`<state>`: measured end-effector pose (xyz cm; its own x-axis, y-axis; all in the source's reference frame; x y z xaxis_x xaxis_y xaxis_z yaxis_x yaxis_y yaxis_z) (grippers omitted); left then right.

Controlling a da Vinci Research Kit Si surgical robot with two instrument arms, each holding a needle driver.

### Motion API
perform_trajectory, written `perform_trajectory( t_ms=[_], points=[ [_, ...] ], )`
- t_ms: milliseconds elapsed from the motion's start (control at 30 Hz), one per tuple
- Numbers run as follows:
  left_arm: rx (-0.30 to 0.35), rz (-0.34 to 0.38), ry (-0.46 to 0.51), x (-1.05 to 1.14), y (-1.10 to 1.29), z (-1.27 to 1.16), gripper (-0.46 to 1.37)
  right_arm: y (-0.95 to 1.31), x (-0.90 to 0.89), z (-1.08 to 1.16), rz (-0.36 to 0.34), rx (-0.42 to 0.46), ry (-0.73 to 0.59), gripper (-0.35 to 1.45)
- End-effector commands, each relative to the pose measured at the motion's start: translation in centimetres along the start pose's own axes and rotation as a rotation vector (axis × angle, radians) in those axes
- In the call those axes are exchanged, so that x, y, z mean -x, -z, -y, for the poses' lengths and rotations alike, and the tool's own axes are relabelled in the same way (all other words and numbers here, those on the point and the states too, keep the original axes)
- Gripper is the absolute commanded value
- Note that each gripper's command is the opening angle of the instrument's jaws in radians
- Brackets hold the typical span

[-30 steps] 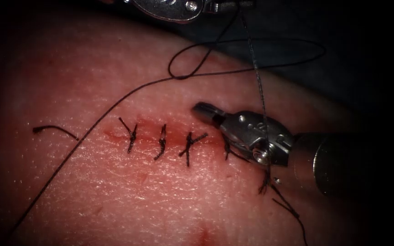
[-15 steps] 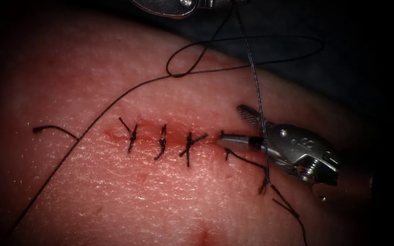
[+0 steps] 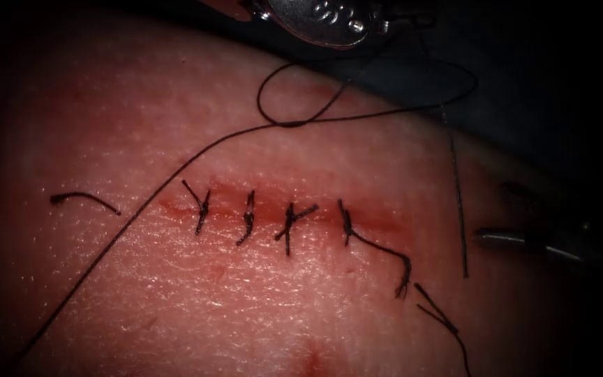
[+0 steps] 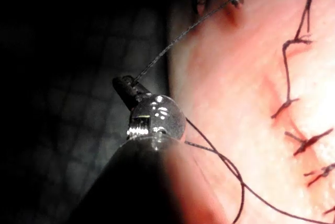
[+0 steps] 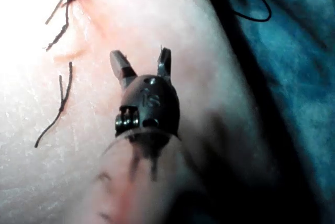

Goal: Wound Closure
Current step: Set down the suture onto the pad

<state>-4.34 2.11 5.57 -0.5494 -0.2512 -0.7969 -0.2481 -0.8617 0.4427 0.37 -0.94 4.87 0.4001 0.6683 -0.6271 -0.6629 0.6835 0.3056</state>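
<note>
As we start at 5 o'clock in the endoscope view, a forked cut end (image 3: 441, 321) lies loose on the tissue (image 3: 176, 307), right of the cut (image 3: 266, 209). Just above it, the fourth stitch (image 3: 347, 223) trails a tail that frays out at its tip (image 3: 405, 276). Moving toward 9 o'clock along the cut, three more stitches sit tied across it, the nearest of them (image 3: 291, 220) just beside the fourth, with red fluid (image 3: 176, 207) smeared along the line. Another short scrap (image 3: 82, 199) rests at 9 o'clock, well left of the cut. The thread (image 3: 141, 195) sweeps up from 7 o'clock, passes left of the stitches and curls into a loop (image 3: 294, 91) near 12 o'clock at the tissue's far edge. Over at 3 o'clock a straight strand (image 3: 458, 202) stands nearly upright, apart from the stitches. The right tool (image 5: 141, 55) is out that way too, and its own camera has the jaws spread wide with nothing between them, hovering above bare tissue. Farthest back, at 12 o'clock, the left tool (image 4: 124, 85) has its jaws clamped on the thread, which runs slack from the tip. Where the needle is, I cannot tell.
</note>
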Motion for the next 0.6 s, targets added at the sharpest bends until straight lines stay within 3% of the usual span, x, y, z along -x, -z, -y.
perform_trajectory(
  t_ms=[33, 167, 333, 433, 600],
  points=[
    [0.015, -0.001, -0.006, 0.00, -0.10, -0.05, -0.35, 0.07, 0.01, -0.02, 0.006, 0.012, -0.005, 1.09],
    [0.038, -0.012, -0.023, 0.04, -0.35, -0.17, -0.35, 0.26, 0.04, -0.07, 0.018, 0.029, -0.008, 1.08],
    [0.103, -0.022, -0.008, 0.28, -0.65, -0.46, -0.35, 0.50, 0.04, -0.09, 0.009, 0.053, -0.018, 1.08],
    [0.128, -0.042, 0.048, 0.43, -0.75, -0.60, -0.35, 0.55, 0.03, -0.09, 0.000, 0.056, -0.022, 1.08],
    [0.230, -0.142, 0.260, 0.74, -0.94, -0.91, -0.35, 0.60, 0.03, -0.11, 0.002, 0.055, -0.022, 1.06]
  ],
)
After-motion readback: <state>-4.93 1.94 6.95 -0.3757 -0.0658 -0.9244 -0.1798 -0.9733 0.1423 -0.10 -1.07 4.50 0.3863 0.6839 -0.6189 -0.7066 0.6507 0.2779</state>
